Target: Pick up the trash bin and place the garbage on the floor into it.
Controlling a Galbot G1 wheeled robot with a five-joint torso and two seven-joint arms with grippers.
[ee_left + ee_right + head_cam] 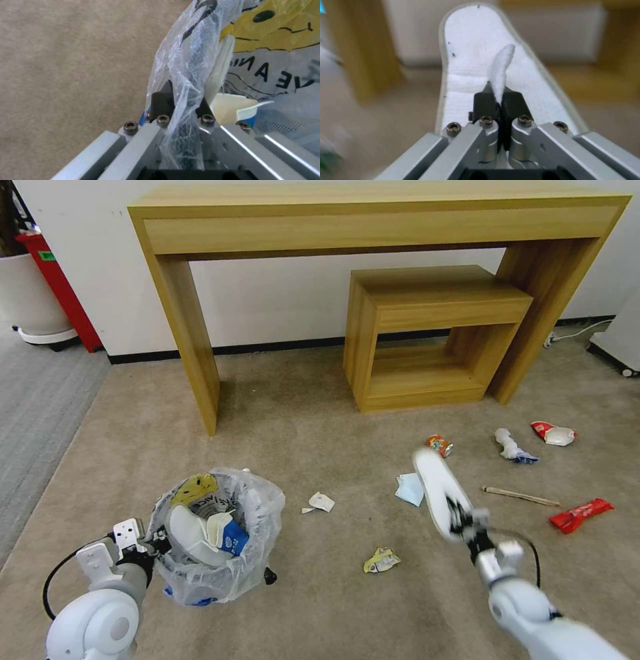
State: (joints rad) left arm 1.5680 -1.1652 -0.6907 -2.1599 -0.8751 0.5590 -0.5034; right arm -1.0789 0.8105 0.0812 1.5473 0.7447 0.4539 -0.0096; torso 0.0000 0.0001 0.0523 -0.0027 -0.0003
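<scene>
The trash bin (213,540), lined with a crinkly clear bag, hangs at the lower left with a white slipper and a blue-white carton inside. My left gripper (152,545) is shut on its rim; in the left wrist view the fingers (160,102) pinch the bag and rim (190,75). My right gripper (460,517) is shut on the strap of a white slipper (437,490), held above the carpet at the right. The right wrist view has the fingers (485,102) clamped on the slipper's strap (501,70).
Litter lies on the beige carpet: a blue mask (410,489), crushed can (439,445), wooden stick (520,495), red wrapper (581,515), crumpled paper (510,445), yellow scrap (381,560), white scrap (321,502). A wooden desk (373,220) and stool (427,337) stand behind.
</scene>
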